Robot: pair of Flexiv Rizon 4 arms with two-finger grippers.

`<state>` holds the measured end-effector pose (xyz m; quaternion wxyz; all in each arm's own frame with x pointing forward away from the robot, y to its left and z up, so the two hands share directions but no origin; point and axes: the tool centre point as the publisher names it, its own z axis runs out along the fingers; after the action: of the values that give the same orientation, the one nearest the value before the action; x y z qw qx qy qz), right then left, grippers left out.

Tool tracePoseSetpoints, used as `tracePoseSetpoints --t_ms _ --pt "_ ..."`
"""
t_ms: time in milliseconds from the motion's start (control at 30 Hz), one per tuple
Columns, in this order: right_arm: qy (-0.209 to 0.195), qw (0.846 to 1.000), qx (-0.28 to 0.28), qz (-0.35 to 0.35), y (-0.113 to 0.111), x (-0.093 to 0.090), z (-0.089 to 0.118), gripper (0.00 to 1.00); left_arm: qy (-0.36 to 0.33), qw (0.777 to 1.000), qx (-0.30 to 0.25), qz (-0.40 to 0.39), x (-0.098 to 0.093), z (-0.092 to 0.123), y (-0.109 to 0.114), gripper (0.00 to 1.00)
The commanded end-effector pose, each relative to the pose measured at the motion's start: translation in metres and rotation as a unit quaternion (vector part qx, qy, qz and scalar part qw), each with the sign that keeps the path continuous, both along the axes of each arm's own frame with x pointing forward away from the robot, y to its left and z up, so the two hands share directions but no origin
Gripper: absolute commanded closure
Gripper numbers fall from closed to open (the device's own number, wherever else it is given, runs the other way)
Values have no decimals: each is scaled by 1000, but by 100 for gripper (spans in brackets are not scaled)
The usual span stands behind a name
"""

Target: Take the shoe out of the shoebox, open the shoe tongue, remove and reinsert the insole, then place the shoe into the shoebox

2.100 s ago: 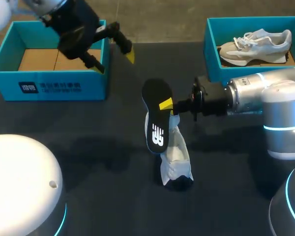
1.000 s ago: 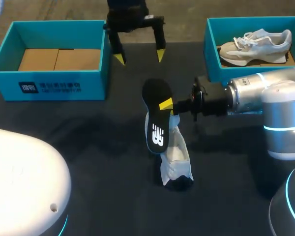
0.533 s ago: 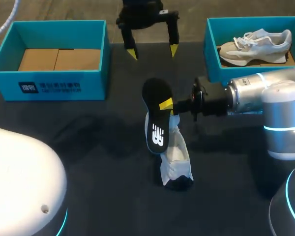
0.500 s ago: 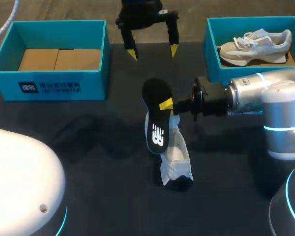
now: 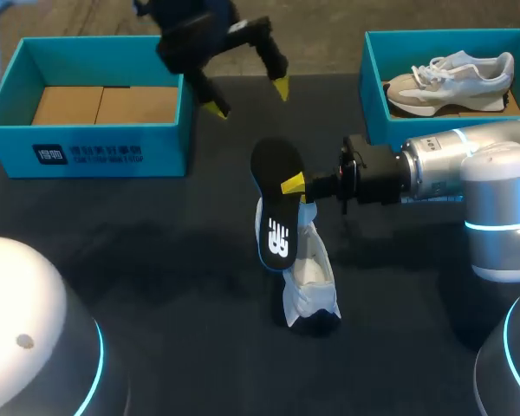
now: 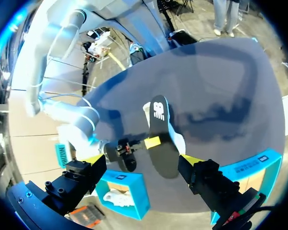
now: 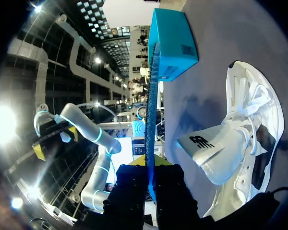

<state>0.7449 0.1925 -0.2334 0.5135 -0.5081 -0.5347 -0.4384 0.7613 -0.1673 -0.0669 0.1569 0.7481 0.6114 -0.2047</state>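
Having been set at the far middle of the table (image 5: 156, 260) half a second ago, the left gripper (image 5: 247, 97) is now swung left and tilted, near the far right corner of the left box (image 5: 104, 156). Jaws: released, spread wide, nothing held.

Right gripper (image 5: 296, 185): unmoved across the earlier frames. Jaws: clenched on the insole (image 5: 273, 199), which is held about level by its right edge. In the right wrist view the insole is seen edge-on between the fingers.

Shoe (image 5: 310, 277): white, unmoved, at mid-table, just beside and to the near right of the insole's lower end. In the right wrist view its tongue is seen pulled up and its mouth open.

Left box: teal, only a cardboard floor is shown inside. Right box (image 5: 373, 95): teal, at the far right; a second shoe (image 5: 451, 82) is held in it.

Meaning for the task, as judged: shoe taken out, tongue opened, insole removed. Reinsertion and boxing are not yet done. The left gripper's swing is not yet directed at the shoe, so no bracing is given for the reinsertion.

Writing: a white logo is borne on the insole's black face, and a black panel with white print on the left box's near wall. Neither is transcribed here.
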Motion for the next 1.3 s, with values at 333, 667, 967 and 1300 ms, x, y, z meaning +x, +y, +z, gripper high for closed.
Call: tracePoseSetpoints --t_ms 333,667,967,1300 --pt "0 1000 -2 0 1 -1 0 100 -38 939 -330 88 -13 -21 30 0" --pt "0 1000 -2 0 1 -1 0 100 -38 941 -323 91 -8 -24 41 0" --pt "0 1000 -2 0 1 -1 0 100 -34 940 -328 87 -7 -27 42 0" --pt "2 1000 13 -26 -9 -6 8 100 15 913 -387 127 -7 -66 62 0"
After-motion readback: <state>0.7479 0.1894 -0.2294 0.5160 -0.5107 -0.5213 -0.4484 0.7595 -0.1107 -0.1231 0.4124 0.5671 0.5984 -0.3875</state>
